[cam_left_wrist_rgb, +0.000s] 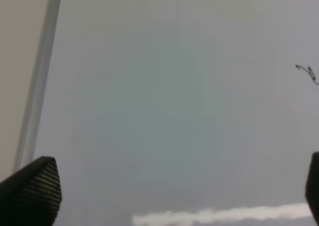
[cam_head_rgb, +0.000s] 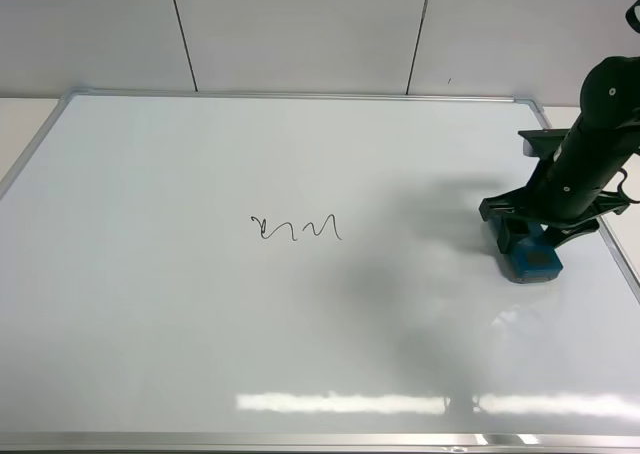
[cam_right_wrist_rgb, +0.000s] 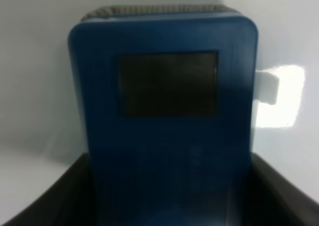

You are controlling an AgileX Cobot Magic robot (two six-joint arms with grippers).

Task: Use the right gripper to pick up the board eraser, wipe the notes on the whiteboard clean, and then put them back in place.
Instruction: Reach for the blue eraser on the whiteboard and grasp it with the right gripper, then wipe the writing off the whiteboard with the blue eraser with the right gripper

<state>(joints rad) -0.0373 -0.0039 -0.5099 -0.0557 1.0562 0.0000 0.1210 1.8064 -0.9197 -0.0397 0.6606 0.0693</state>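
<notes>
Top cam: right pincer point(cam_head_rgb: 524, 242) at the whiteboard's point(cam_head_rgb: 200, 324) right side, clamped on the board eraser point(cam_head_rgb: 535, 261); notes point(cam_head_rgb: 295, 230) mid-board, well apart. Left wrist cam: left pincer point(cam_left_wrist_rgb: 172, 193) spread wide over bare board. Right wrist cam: eraser squeezed btwn both fingers point(cam_right_wrist_rgb: 45, 206).

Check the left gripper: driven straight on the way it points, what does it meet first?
Likely bare whiteboard: the left gripper, jaws open, faces blank surface. The notes show only at the edge of its wrist view, off that line. Depth is unclear.
</notes>
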